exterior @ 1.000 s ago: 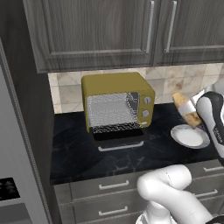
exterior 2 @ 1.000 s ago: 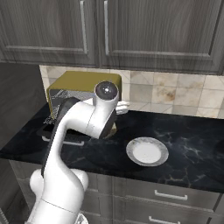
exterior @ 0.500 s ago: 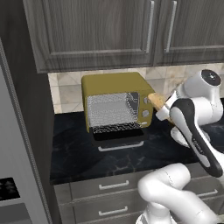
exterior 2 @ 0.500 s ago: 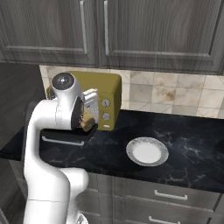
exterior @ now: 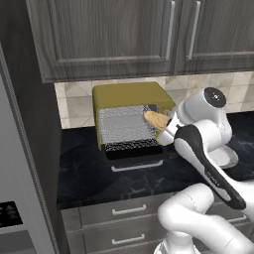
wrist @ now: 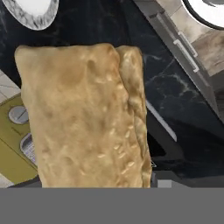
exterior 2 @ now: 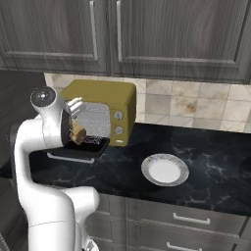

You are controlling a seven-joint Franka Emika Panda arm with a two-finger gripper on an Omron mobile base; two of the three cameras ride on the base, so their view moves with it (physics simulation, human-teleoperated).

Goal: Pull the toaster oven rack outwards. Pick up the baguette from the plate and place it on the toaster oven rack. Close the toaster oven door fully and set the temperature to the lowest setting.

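The mustard-yellow toaster oven point(exterior: 130, 94) point(exterior 2: 104, 94) stands against the tiled wall. Its door point(exterior: 135, 157) point(exterior 2: 78, 150) hangs open and lies flat in front of it. The silvery wire rack point(exterior: 130, 145) point(exterior 2: 93, 142) shows at the mouth of the cavity, just above the door. My gripper point(exterior: 167, 127) point(exterior 2: 74, 125) is shut on the golden-brown baguette point(exterior: 156, 120) point(exterior 2: 78, 132) point(wrist: 83, 113) and holds it in the air before the open oven front, above the rack. In the hand view the bread hides my fingertips. The white plate point(exterior 2: 164, 170) point(wrist: 31, 12) sits bare on the counter to the right.
Silver knobs point(exterior 2: 117, 115) point(wrist: 18, 114) line the oven's right panel. Dark cabinets point(exterior: 149, 34) hang low above the oven. The black marble counter point(exterior 2: 215, 162) runs right of the plate, with drawers point(exterior 2: 188, 218) below. A tall dark wall point(exterior: 30, 149) closes the left side.
The arm has swung left from above the plate to the oven front, carrying the baguette with it. The plate stays where it was, bare.
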